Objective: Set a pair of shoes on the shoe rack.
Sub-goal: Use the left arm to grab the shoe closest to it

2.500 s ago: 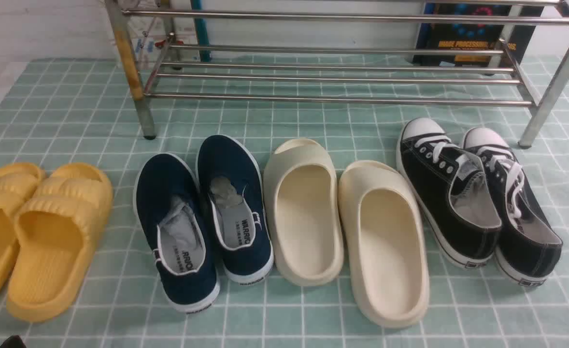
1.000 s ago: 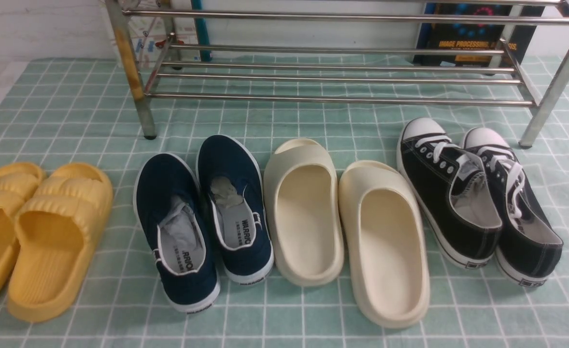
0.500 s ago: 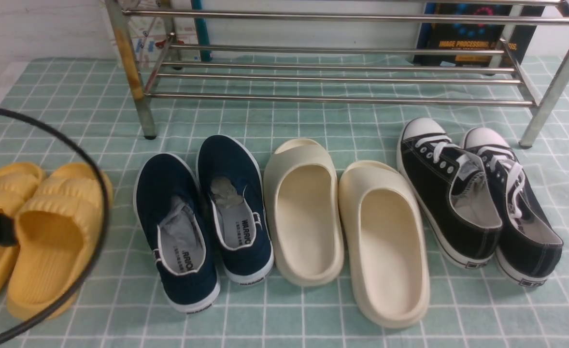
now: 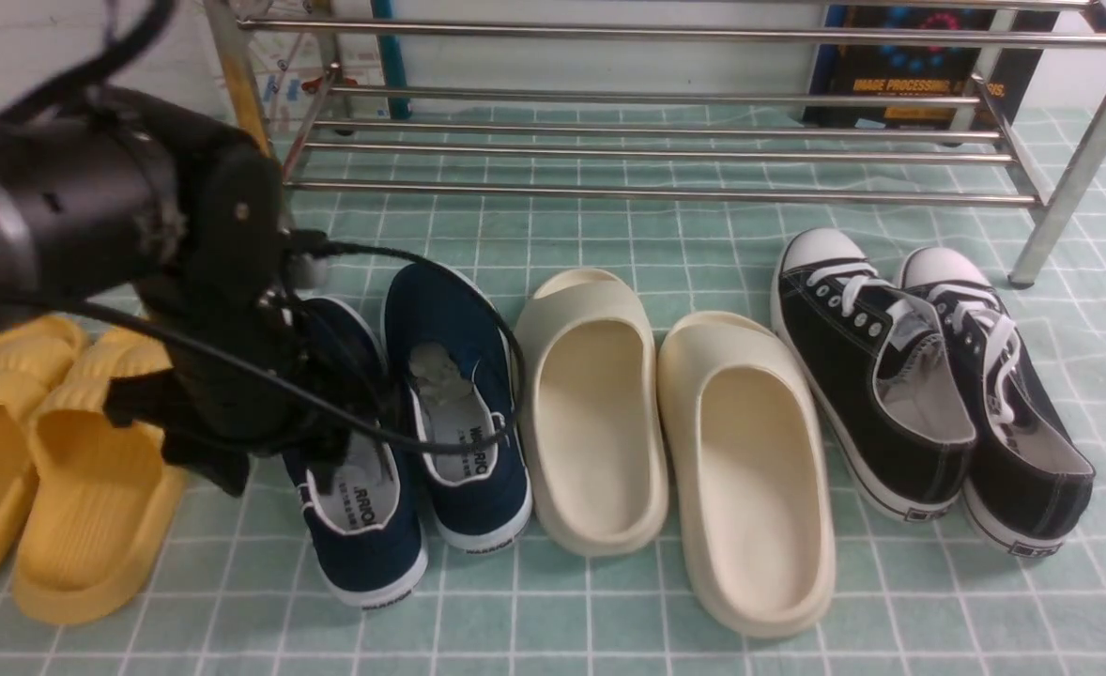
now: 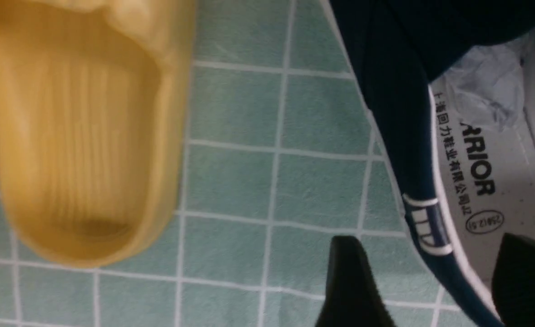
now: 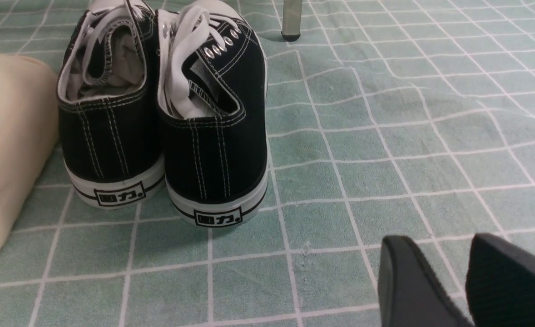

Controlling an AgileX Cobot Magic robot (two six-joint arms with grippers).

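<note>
Now, navy shoes point(image 4: 436, 305) w/ paper point(image 4: 435, 366) inside

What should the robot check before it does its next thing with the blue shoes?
1. Left tool open: ok.
2. Left navy shoe has its side wall between the tool's fingers: ok.
3. Fingers deep enough for a firm pinch: cannot tell.
4. Yellow slide apart from the tool: ok.
5. Shoe rack, lower bars in view hold no shoes: ok.
</note>
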